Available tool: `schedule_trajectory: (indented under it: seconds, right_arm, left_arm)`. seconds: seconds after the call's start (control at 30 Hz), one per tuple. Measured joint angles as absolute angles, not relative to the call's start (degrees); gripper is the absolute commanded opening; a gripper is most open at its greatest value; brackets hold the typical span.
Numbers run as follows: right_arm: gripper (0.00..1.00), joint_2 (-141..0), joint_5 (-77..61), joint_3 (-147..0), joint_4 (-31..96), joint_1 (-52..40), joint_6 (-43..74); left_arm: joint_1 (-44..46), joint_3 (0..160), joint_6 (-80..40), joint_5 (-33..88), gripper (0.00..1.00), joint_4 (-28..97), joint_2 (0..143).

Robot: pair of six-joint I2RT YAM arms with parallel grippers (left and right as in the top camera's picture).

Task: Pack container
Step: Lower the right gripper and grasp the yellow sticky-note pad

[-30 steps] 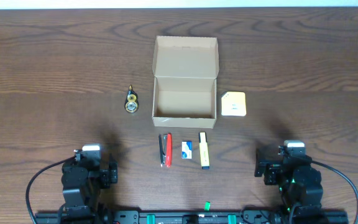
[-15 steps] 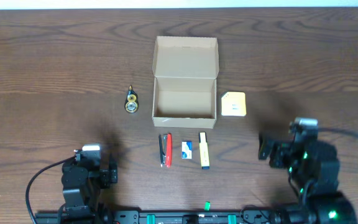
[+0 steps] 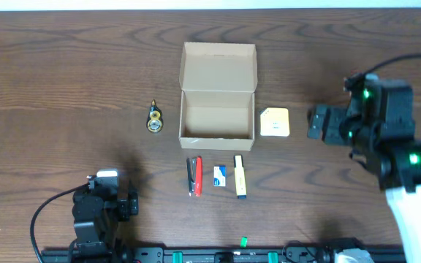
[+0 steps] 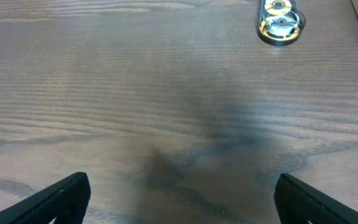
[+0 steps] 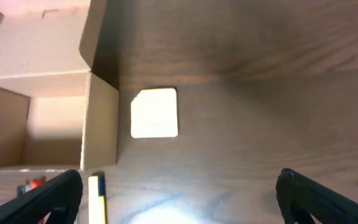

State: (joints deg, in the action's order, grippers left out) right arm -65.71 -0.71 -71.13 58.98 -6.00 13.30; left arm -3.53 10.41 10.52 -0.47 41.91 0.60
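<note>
The right gripper (image 5: 179,186) hangs above the table (image 3: 64,73) with its fingers spread wide and nothing between them. Only the two dark fingertips (image 5: 48,198) show at the bottom corners of its wrist view. Just ahead of it lies the pale yellow sticky-note pad (image 5: 155,112), flat on the wood, just beside the right end wall of the cardboard box (image 3: 218,109). That wrist view cuts the box off at the left edge, and of the things in front of the box it catches only the end of the yellow highlighter (image 3: 240,176) and a sliver of red. The left gripper (image 4: 179,186) sits low at the near edge, fingers likewise apart and holding nothing, and most of it is out of its own camera's frame. From overhead the box stands at the middle of the table with its opening facing up and its long axis running left to right. Its hinged lid (image 3: 218,66) is thrown back toward the far side. To its left, apart from it, is a small roll of tape (image 3: 154,119). In front of it are a red and black stapler (image 3: 194,176) and a small blue-and-white item (image 3: 220,174) too small to identify.
</note>
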Motion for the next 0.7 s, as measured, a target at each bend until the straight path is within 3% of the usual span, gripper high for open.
schedule_trajectory:
  seconds: [0.37, 0.7]
  right_arm:
    - [0.99, -83.3, -3.8, -78.8, 59.0, -6.0, 13.5]
    - [0.99, -89.1, -5.3, -78.8, 53.4, -6.0, 14.3]
  left_arm:
    - [-3.5, 10.4, 10.5, -0.5, 0.95, 41.9, 0.6]
    - [-3.5, 10.4, 10.5, -0.5, 0.96, 41.9, 0.6]
